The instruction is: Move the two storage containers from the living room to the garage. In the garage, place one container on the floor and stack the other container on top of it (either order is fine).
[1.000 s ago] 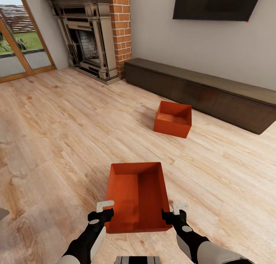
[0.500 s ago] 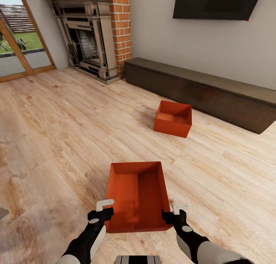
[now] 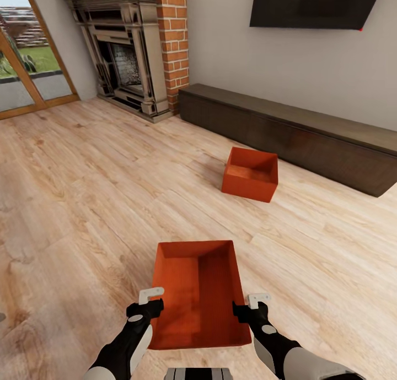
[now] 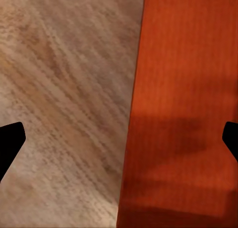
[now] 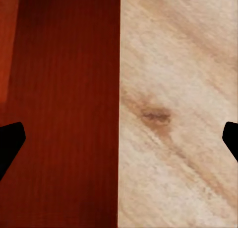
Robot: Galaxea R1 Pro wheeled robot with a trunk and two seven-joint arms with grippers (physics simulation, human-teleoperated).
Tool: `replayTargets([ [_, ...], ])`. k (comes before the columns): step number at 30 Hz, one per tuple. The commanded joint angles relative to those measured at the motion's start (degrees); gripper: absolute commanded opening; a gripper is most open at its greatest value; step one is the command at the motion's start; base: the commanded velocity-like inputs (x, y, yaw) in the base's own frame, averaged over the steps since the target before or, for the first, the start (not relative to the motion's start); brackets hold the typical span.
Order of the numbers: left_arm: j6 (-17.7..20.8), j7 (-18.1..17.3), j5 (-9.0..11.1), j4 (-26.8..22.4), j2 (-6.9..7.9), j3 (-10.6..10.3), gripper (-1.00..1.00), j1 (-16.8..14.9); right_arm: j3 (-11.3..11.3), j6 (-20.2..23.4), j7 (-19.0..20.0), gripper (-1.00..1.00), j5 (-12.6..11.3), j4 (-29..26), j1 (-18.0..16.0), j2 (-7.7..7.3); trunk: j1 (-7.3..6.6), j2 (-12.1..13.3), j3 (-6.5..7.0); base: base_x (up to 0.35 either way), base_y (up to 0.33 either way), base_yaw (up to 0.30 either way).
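Wood-plank floor underlies near container, both grippers' fingers spread wide astride its walls.

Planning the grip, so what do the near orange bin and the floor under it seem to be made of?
Near bin: probably matte plastic, going by its even orange-red colour and fine ribbing up close. Floor: light wood planks, or a wood-look laminate, with visible grain and knots.

The near container between my left gripper and right gripper still stands on the floor and now reaches closer to my trunk, away from the fireplace.
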Motion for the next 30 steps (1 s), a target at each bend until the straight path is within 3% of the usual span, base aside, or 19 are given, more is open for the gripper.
replayTargets([
  [1,0.29,0.32,0.42,-0.08,0.01,-0.17,1.0,0.0,0.49,-0.17,-0.3,1.0,-0.3,0.06,-0.04,0.01,0.0,-0.01,-0.04,0.043,0.0,0.0],
  [30,0.45,0.32,0.66,0.45,0.36,0.19,1.0,0.04,0.4,-0.46,-0.16,1.0,-0.41,0.15,-0.04,-0.08,0.0,-0.01,-0.04,0.001,0.0,0.0],
])
